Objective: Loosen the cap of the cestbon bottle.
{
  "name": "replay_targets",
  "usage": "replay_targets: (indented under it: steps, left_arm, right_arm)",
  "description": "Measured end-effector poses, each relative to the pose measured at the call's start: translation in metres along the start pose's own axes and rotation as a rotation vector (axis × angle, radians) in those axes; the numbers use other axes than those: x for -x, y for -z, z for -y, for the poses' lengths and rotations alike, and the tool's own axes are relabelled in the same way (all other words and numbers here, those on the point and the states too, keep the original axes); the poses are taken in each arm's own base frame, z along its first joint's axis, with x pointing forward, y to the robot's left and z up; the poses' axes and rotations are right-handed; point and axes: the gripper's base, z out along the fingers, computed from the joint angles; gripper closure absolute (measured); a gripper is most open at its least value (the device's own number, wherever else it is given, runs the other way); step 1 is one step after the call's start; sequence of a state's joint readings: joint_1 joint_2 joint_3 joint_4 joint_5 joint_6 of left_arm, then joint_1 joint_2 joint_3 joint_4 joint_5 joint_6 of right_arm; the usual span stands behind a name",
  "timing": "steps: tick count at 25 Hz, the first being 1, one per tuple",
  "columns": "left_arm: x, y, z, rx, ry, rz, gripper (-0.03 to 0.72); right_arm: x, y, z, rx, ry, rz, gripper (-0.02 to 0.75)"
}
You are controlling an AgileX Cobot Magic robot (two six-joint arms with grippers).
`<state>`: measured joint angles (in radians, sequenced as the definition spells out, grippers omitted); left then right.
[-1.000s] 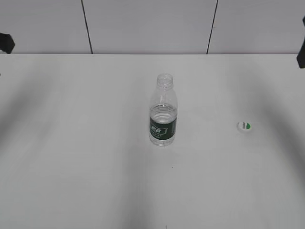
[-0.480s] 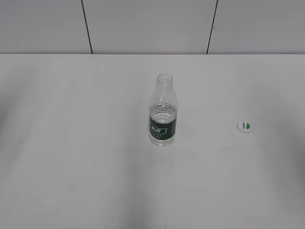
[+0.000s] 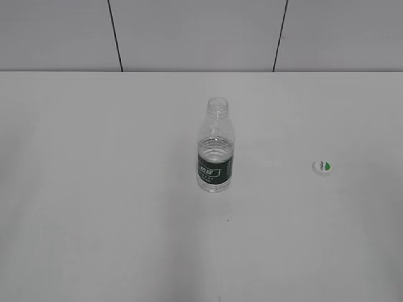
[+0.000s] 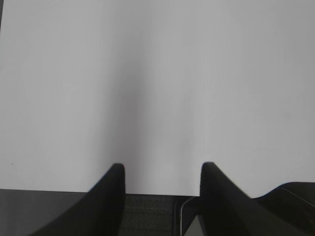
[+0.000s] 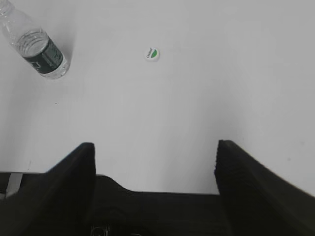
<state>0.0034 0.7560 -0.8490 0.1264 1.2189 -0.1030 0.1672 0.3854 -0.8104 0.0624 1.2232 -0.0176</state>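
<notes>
The cestbon bottle (image 3: 215,146) stands upright at the middle of the white table, clear with a dark green label, its mouth open with no cap on it. It also shows in the right wrist view (image 5: 35,46) at the top left. The white cap (image 3: 322,167) with a green mark lies flat on the table to the right of the bottle, apart from it; it also shows in the right wrist view (image 5: 152,54). My left gripper (image 4: 162,167) is open and empty over bare table. My right gripper (image 5: 155,147) is open and empty, well short of the cap. Neither gripper shows in the exterior view.
The white table (image 3: 94,189) ends at a grey panelled wall (image 3: 195,34) at the back. A dark strip below the table's near edge shows under the left gripper in the left wrist view (image 4: 29,211).
Dark arm parts at the left and right edges of the exterior view one second ago have gone out of sight. The bottle and the cap have not moved.
</notes>
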Motion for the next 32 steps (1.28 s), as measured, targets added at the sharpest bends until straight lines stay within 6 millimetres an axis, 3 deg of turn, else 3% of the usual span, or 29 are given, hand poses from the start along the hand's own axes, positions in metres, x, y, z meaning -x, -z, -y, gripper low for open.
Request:
replay_targets:
  steps: [11,15,19,32]
  left_arm:
    - [-0.079,0.011,0.010,-0.156,-0.210,0.380,0.381]
    - [-0.104,0.017,0.007,-0.149,-0.212,0.502,0.381]
    - [-0.123,0.023,0.006,-0.149,-0.207,0.600,0.381]
    - [-0.127,0.024,0.006,-0.174,-0.133,0.615,0.382]
  right_arm:
    - [-0.070,-0.018,0.006,-0.050,0.022,0.028,0.156]
    - [-0.082,-0.009,0.006,-0.060,0.028,0.131,0.156]
    - [-0.080,-0.015,0.007,-0.067,0.032,0.187,0.156]
    - [-0.079,-0.019,0.007,-0.069,0.035,0.208,0.156]
